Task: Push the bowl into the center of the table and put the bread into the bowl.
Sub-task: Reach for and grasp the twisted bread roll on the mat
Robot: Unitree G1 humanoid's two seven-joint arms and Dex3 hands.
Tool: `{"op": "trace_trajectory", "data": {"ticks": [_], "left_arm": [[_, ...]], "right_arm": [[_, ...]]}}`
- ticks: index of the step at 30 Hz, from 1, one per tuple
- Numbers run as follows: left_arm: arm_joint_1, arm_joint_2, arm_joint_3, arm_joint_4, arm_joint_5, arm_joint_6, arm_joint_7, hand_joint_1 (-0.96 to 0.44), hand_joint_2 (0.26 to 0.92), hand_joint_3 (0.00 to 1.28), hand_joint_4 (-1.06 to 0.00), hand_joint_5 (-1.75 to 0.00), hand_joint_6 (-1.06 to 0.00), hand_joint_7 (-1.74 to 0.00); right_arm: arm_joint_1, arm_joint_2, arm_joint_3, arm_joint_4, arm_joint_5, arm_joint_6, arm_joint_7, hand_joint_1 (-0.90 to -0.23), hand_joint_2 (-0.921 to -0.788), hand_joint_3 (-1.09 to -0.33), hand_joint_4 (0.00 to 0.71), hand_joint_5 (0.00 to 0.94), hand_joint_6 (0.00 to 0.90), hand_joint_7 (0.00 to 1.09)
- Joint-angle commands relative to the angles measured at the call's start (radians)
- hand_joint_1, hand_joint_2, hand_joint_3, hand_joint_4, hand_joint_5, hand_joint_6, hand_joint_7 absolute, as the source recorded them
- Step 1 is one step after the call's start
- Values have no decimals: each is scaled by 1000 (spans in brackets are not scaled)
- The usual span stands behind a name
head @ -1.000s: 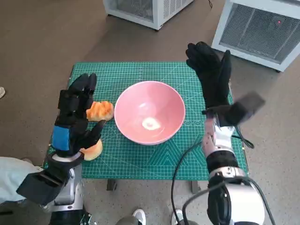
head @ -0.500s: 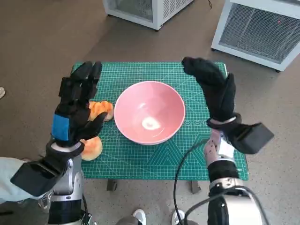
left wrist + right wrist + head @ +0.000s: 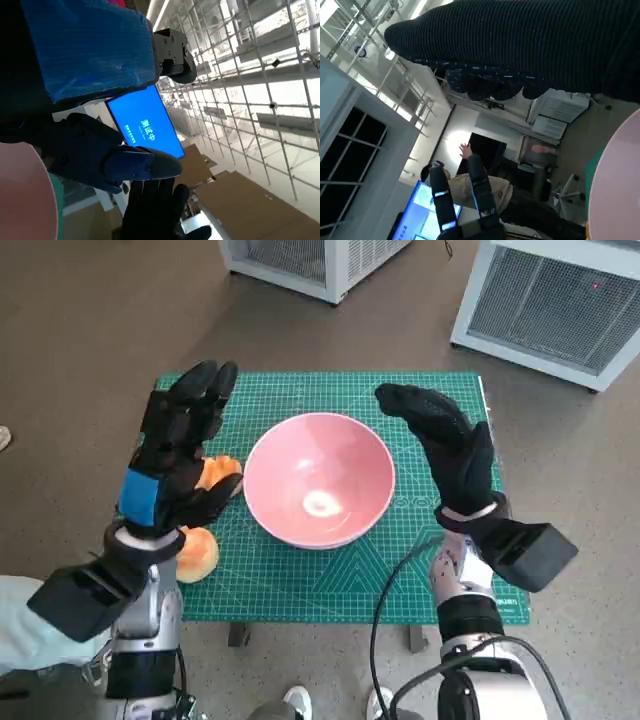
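Over the last second I had raised my left hand (image 3: pixel 178 455) up and forward along the left side of the bowl (image 3: pixel 319 480), and my right hand (image 3: pixel 446 445) had swung in from the far right edge toward the bowl's right rim, its fingertips bending toward the bowl.

The bowl was pink, wide and round, with a pale glint low on its inner wall. It sat on the green gridded mat (image 3: pixel 300 585) that covered the surface, about at its middle. The bread (image 3: pixel 215 473) was orange and glossy and lay on the mat just left of the bowl; a second, paler roll (image 3: pixel 196 552) lay nearer to me on the mat's left side.

My left hand and forearm covered part of both pieces, but I could make out a good part of each. In the left wrist view the bowl showed only as a pink curve (image 3: pixel 22 192) at the edge, and in the right wrist view as a pink arc (image 3: pixel 615 185) in the corner. That view also caught a standing person (image 3: pixel 480 187), too dim to make out further.

Both my hands were open, fingers partly curled, holding nothing. They hung in the air on either side of the bowl, and neither touched it.
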Motion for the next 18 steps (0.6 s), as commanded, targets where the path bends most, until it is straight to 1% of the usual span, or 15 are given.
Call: {"op": "trace_trajectory", "data": {"ticks": [1,4,6,8,9,10,11,12,13,14,15,16,17,18], "left_arm": [[-25,21,-1,9,0,-25,-24,-606,921,280,-258,-4,-92,-451],[-28,35,2,16,12,-36,-32,-612,921,278,-259,-4,-100,-436],[-30,57,8,27,51,-53,-19,-616,921,277,-259,-3,-102,-428],[-24,100,23,29,171,-67,40,-616,921,275,-258,-2,-98,-421],[-8,143,38,-7,310,-31,107,-616,921,255,-252,-3,-94,-411],[3,173,48,-32,410,-4,156,-617,921,227,-245,-3,-99,-381],[24,212,55,-101,544,97,194,-617,921,217,-242,-3,-102,-370],[38,236,59,-149,632,168,218,-611,913,151,-228,-2,-109,-325],[44,261,58,-196,693,272,206,-608,913,122,-222,-2,-117,-298],[47,277,57,-225,731,342,195,-574,875,78,-205,-2,-135,-258],[41,296,53,-235,754,406,175,-552,850,50,-194,-1,-156,-214],[36,309,50,-241,770,450,162,-513,825,42,-188,-2,-169,-199],[27,327,45,-237,782,492,143,-453,790,29,-181,-1,-196,-161],[21,338,41,-237,792,523,130,-362,755,22,-175,-1,-220,-136]], "right_arm": [[16,8,8,10,5,18,-9,-711,-921,-788,232,0,5,603],[15,11,11,12,4,21,-15,-719,-921,-786,232,0,5,604],[13,13,12,15,4,23,-16,-722,-921,-782,231,0,4,602],[11,13,12,19,4,26,-16,-723,-921,-776,229,0,3,599],[10,14,12,21,4,27,-17,-723,-921,-771,228,0,2,596],[9,15,12,22,3,27,-17,-724,-921,-767,227,0,1,594],[9,15,12,23,3,27,-16,-724,-921,-766,226,0,1,593],[9,16,12,24,3,27,-16,-726,-921,-763,225,0,0,590],[9,16,12,25,2,25,-16,-727,-921,-762,225,0,0,589],[9,17,12,25,1,24,-17,-728,-921,-761,224,0,0,587],[9,17,11,25,2,24,-16,-729,-921,-760,224,0,0,585],[9,17,11,26,2,24,-16,-729,-921,-759,223,0,0,585],[8,17,11,27,2,24,-16,-730,-921,-759,223,0,0,583],[8,17,10,27,2,24,-17,-731,-921,-758,223,0,0,582]]}}
